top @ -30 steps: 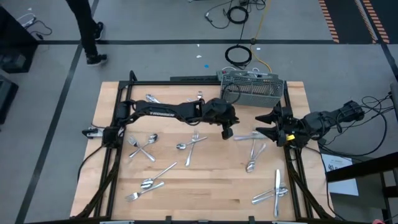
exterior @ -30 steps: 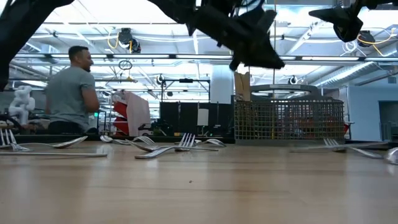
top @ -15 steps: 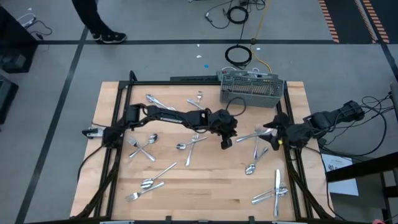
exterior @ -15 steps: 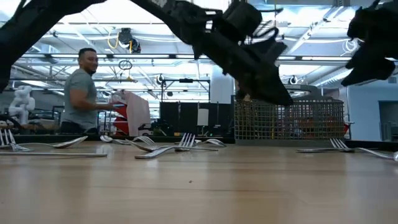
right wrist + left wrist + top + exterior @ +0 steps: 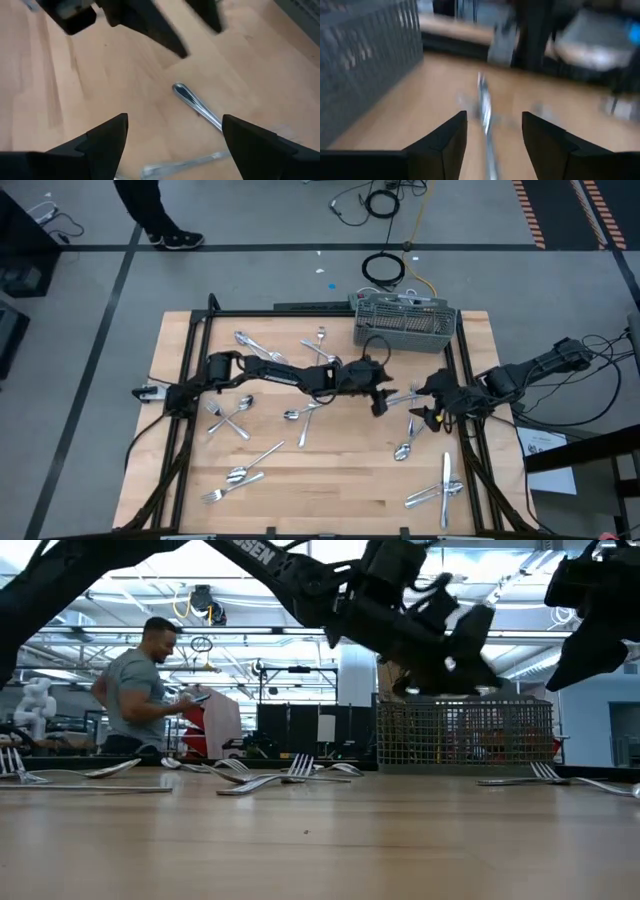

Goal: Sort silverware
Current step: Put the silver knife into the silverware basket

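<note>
Tabletop silverware (image 5: 484,107) between open jaws.

Grey floor (image 5: 250,270) is surrounding the table; cables (image 5: 385,268) are lying far behind; a person (image 5: 135,690) is standing left.

- One grey mesh caddy (image 5: 405,320) on the counter (image 5: 330,490).
- Two robot arms.
- One person (image 5: 135,690) in the room behind.
- Many loose forks, spoons and knives (image 5: 445,485); exact number unclear.
</note>
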Robot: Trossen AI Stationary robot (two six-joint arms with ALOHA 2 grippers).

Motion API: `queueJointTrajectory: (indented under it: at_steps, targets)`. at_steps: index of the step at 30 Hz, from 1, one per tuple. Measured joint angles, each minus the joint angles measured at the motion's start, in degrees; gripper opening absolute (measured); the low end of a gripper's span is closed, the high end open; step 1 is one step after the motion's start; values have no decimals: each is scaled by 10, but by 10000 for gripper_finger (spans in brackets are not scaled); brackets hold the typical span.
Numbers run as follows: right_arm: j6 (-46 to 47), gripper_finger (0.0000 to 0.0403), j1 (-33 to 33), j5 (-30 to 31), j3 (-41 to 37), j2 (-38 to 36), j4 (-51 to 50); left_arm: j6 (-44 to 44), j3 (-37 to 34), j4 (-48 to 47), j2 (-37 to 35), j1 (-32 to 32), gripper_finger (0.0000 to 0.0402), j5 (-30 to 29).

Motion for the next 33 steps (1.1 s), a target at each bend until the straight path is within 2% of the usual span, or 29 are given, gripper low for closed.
queueJointTrajectory:
  at_steps: [3,8,16,22,26,29,33]
  targets:
    - [17,313,0,0,0,3,22,-27,0,8,11,3,198,-3]
    - [40,313,0,-3,0,0,27,-30,-2,21,52,5,199,15]
    - [66,313,0,-5,0,0,32,-29,-1,30,76,-15,199,15]
    - [78,313,0,-5,0,0,32,21,-1,-13,74,-33,199,-50]
    - [77,313,0,-5,0,0,32,14,-1,-11,80,-30,199,-27]
    - [75,313,0,-3,0,0,31,13,-1,-12,88,-30,199,-31]
    - [74,313,0,-2,0,0,31,-34,-2,-19,95,-28,199,-25]
